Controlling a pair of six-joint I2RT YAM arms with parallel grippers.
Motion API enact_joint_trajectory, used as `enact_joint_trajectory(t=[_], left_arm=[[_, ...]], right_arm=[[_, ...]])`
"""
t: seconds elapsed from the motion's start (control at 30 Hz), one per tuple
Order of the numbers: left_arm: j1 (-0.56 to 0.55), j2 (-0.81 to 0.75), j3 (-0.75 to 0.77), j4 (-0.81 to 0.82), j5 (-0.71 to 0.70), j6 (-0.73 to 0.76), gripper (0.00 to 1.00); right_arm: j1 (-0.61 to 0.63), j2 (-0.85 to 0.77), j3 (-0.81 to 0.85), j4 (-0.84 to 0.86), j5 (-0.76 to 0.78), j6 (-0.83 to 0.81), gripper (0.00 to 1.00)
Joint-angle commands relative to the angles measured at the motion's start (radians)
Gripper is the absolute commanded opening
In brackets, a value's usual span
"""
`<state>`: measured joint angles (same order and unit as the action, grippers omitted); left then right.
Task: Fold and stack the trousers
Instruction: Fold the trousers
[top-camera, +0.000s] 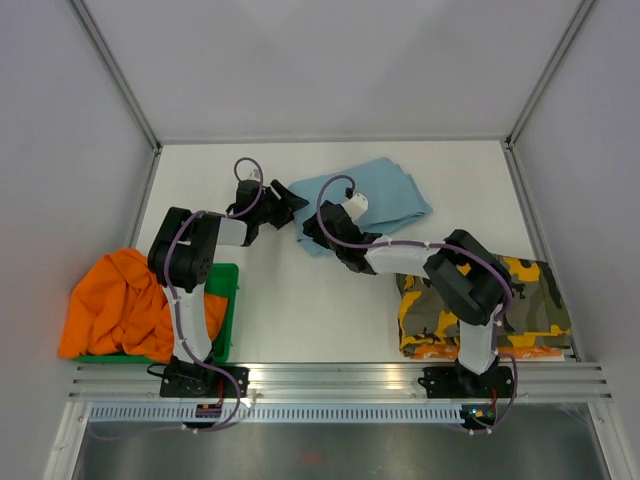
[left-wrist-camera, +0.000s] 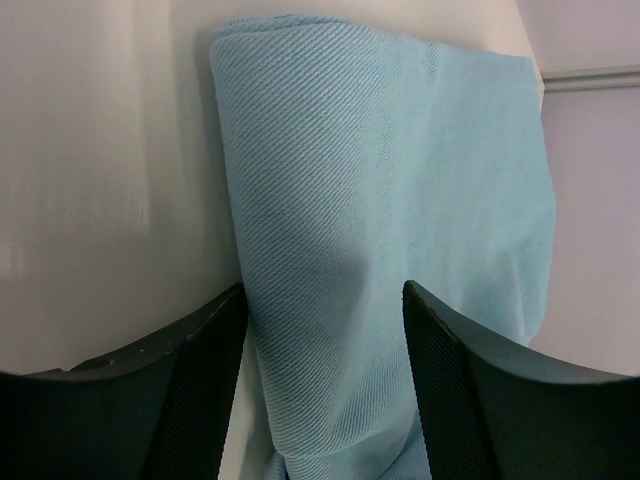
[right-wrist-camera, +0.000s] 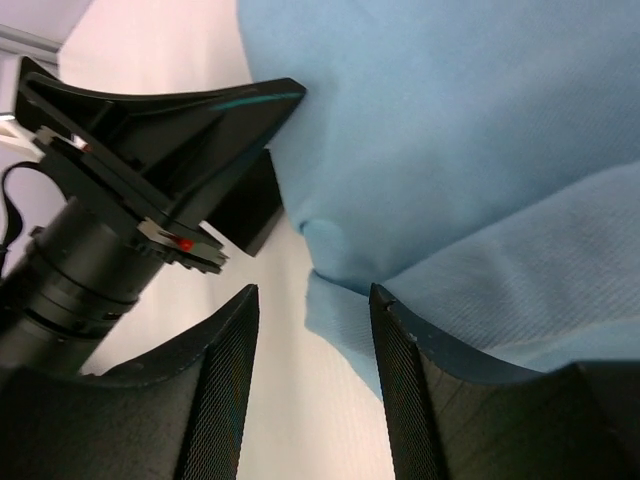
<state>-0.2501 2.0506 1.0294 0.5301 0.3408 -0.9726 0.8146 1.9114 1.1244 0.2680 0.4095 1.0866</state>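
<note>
The light-blue trousers (top-camera: 372, 197) lie folded at the back middle of the table. My left gripper (top-camera: 290, 201) stands at their left edge. In the left wrist view its jaws (left-wrist-camera: 322, 300) are open, with a raised fold of the blue cloth (left-wrist-camera: 380, 180) between them. My right gripper (top-camera: 312, 232) is at the near left corner of the trousers. It (right-wrist-camera: 312, 300) is open, and the cloth corner (right-wrist-camera: 345, 320) lies between its fingers, close to the right one. The left gripper (right-wrist-camera: 170, 120) shows just beyond it.
Orange trousers (top-camera: 115, 300) are heaped over a green tray (top-camera: 228, 300) at the near left. Folded camouflage trousers (top-camera: 520, 310) lie at the near right, partly under the right arm. White walls with metal rails enclose the table (top-camera: 300, 310).
</note>
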Motion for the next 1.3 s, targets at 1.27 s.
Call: enact_joint_trajectory(t=[1.27], left_arm=[[0.002, 0.013, 0.023, 0.031, 0.0, 0.051, 0.67]], right_arm=[[0.054, 0.054, 0.048, -0.107, 0.198, 0.122, 0.53]])
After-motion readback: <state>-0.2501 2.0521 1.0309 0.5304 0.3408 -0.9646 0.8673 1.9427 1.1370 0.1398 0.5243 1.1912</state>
